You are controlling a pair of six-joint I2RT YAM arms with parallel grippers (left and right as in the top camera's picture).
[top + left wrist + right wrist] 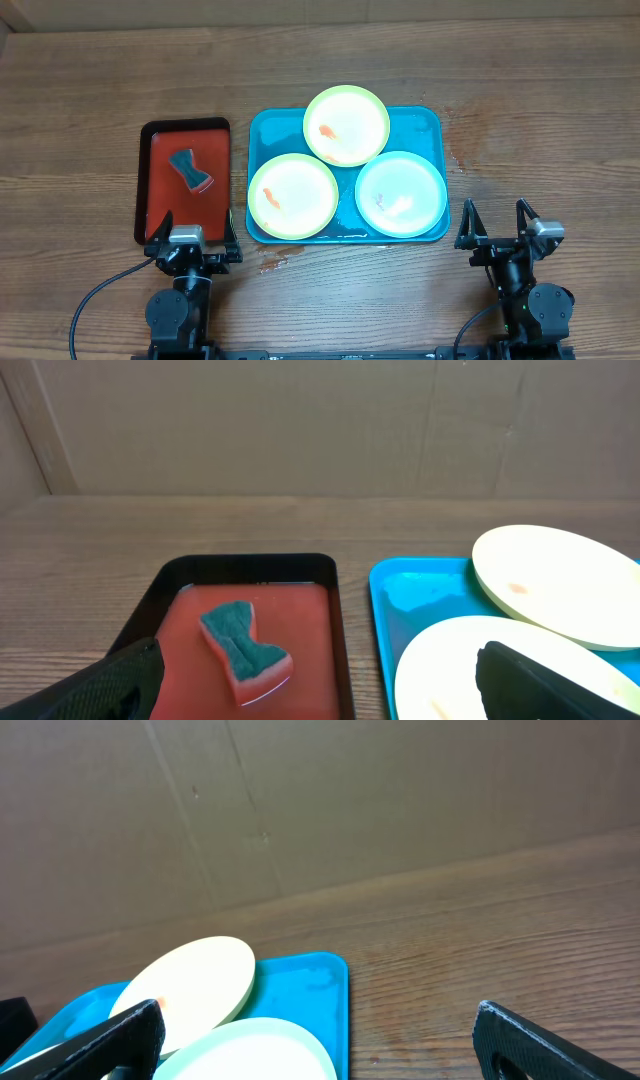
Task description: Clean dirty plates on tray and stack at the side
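Observation:
On the turquoise tray (425,122) lie three smeared plates: a lime-green one at the back (346,125), a lime-green one at front left (292,195), and a pale blue-white one at front right (401,192). My left gripper (193,233) stands open near the table's front edge, just before the red-brown tray, nothing between its fingers (120,685). My right gripper (497,222) also stands open and empty, to the right of the turquoise tray's front corner. In the right wrist view the tray (310,982) and two plates (195,985) lie ahead on the left.
A red-brown, black-rimmed tray (160,140) sits left of the turquoise one, holding a teal and pink sponge (190,170), also in the left wrist view (245,650). Wet marks (465,140) show on the wood right of the tray. A cardboard wall stands behind the table.

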